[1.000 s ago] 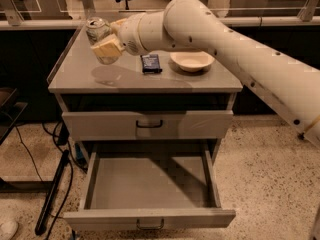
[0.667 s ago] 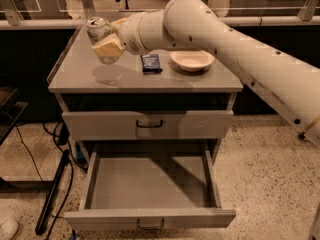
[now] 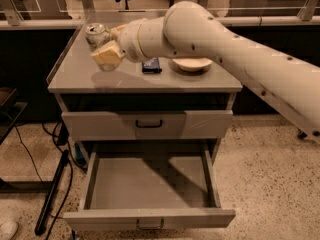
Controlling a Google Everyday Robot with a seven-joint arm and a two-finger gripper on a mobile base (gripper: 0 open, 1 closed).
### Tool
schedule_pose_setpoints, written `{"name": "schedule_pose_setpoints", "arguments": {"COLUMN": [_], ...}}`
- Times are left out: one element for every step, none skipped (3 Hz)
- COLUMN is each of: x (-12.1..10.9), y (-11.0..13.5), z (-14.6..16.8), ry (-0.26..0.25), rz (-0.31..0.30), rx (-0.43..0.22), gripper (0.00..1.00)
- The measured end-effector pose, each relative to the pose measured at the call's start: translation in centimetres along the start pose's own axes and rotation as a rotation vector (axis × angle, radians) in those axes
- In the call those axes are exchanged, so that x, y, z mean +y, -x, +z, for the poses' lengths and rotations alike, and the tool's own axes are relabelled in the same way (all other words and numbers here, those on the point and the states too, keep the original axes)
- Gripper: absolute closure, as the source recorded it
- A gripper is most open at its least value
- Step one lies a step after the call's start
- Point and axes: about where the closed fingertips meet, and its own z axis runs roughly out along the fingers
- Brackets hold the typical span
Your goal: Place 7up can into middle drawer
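Nearest, over the speckled stone floor (image 3: pixel 265 169), the wide grey metal middle drawer (image 3: pixel 150 184) stands pulled out; the matching drawer above (image 3: pixel 147 125) is closed. On the smooth grey counter (image 3: pixel 75 76) lie a flat dark packet (image 3: pixel 151 65) and a cream bowl (image 3: pixel 191 64). Above its far-left corner the silver-topped 7up can (image 3: pixel 95 34) is held up in the cream gripper (image 3: pixel 110 44).

You've got the 7up can (image 3: pixel 95 34) at 10 o'clock above the cabinet top (image 3: pixel 100 79); gripper (image 3: pixel 106 44) just beside it at its 4 o'clock; packet (image 3: pixel 151 65) mid-top; bowl (image 3: pixel 191 64) at packet's 3 o'clock; middle drawer (image 3: pixel 150 184) open at 6 o'clock, under the upper drawer (image 3: pixel 100 125).
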Motion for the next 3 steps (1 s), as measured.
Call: {"name": "schedule_pose_setpoints", "arguments": {"x": [5.9, 5.9, 7.1], "y": [-0.9, -0.9, -2.9], "z": [-3.6, -3.6, -5.2], "ry": [0.008, 0.008, 0.001], "rz": [0.056, 0.056, 0.086], "rx": [0.05, 0.05, 0.092], "gripper": [1.0, 1.0, 1.0]}}
